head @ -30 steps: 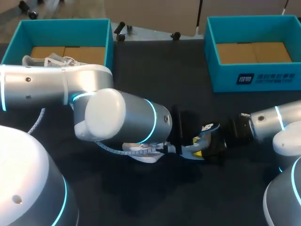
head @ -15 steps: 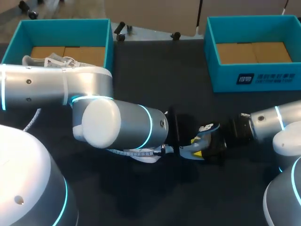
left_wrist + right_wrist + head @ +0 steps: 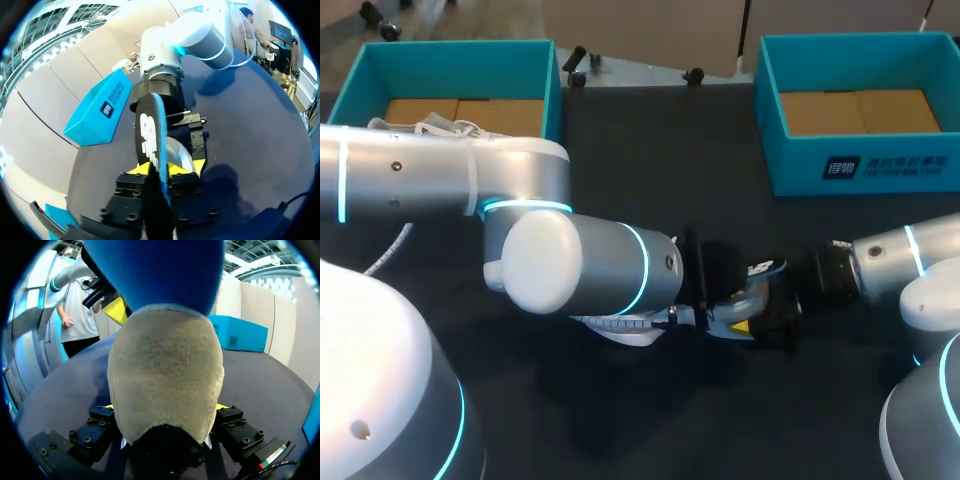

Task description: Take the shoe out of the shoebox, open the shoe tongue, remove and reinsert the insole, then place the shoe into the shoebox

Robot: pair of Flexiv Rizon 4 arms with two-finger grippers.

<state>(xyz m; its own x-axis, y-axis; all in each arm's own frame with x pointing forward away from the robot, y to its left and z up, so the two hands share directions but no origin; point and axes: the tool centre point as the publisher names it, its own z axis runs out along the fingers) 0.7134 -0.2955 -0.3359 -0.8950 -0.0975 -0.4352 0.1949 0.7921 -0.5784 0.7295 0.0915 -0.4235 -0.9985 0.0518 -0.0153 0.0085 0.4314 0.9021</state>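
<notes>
Left box point(image 3: 552, 95) holds a white shoe point(image 3: 435, 129); right box point(image 3: 790, 165) shows bare cardboard. Left end effector point(image 3: 161, 170) and right end effector point(image 3: 164, 406) clamp the insole point(image 3: 149, 131).

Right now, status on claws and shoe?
Left claw shut on insole, held on edge. Right claw shut on shoe. Claws close together; nothing else between.

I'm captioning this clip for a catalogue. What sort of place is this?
Likely a robotics lab bench set up for shoe handling: a left arm and right arm meet over a dark table, and a teal left shoebox, holding a shoe, and right shoebox stand open at the back.
</notes>
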